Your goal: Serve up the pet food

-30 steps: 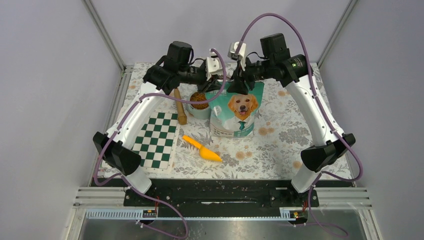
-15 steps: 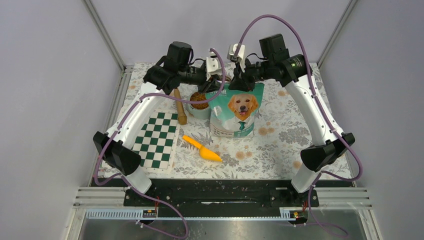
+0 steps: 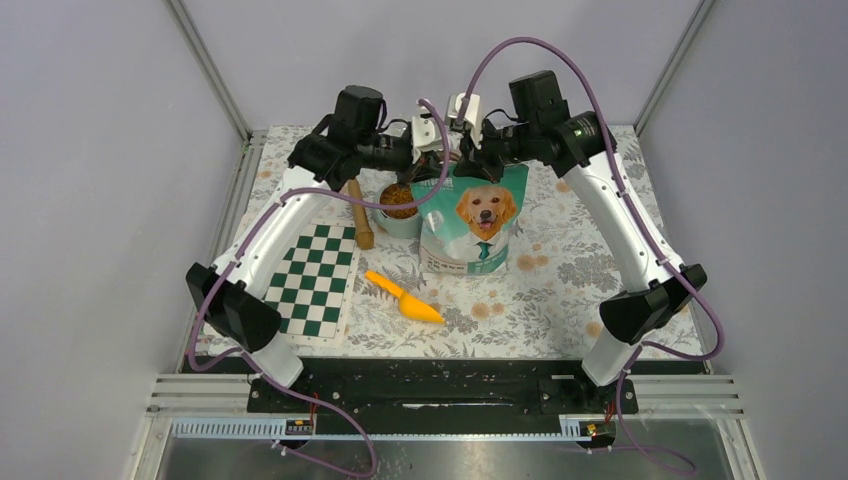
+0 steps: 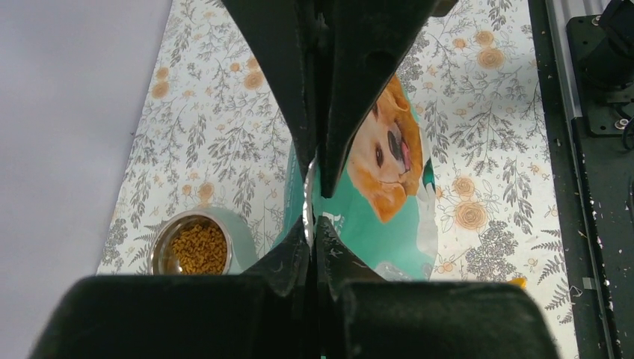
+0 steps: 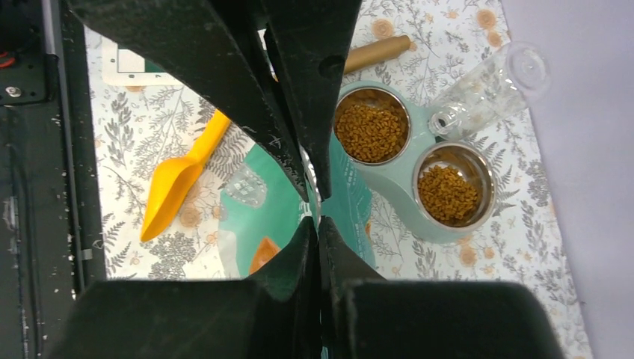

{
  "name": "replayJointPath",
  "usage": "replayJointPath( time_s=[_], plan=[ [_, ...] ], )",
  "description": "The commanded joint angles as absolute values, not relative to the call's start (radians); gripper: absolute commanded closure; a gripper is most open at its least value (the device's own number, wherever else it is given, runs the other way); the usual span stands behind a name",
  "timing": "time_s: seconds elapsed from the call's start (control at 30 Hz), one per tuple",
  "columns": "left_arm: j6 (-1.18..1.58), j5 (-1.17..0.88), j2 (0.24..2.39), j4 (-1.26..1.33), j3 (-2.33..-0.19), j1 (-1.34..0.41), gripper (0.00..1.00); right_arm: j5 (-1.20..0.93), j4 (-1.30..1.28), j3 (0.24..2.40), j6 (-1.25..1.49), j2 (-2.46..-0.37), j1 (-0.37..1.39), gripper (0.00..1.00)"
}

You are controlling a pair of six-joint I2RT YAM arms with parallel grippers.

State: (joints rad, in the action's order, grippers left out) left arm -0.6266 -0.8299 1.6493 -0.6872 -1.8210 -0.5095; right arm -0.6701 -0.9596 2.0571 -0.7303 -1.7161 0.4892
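The left pincer (image 4: pixel 315 208) is pressed together on the silvery top edge of the bag (image 3: pixel 475 225), near the bag's eleven o'clock corner in the overhead view. The pet food (image 5: pixel 371 132) already lies heaped in both steel bowls of the teal feeder (image 5: pixel 389 187), at the bag's nine o'clock. The right pincer (image 5: pixel 317 208) pinches the same top edge, toward one o'clock.

The step looks like handling the bag's mouth with both arms. To do it well, keep both grips firm and level. Move the arms together so the pouch stays upright and does not tip onto the bowls.

Compared with a second ago, both pincers have gone from parted to clamped. The right arm has swung slightly toward nine o'clock, closer over the bag.
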Motion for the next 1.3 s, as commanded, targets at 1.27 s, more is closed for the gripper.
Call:
replayJointPath(
  time_s=[1.27],
  plan=[
    [-0.717,-0.835,1.486,-0.671,-1.629,-0.33,1.0,-0.181,-0.991,1.776,-0.919,-1.4,0.279,0.92]
  ],
)
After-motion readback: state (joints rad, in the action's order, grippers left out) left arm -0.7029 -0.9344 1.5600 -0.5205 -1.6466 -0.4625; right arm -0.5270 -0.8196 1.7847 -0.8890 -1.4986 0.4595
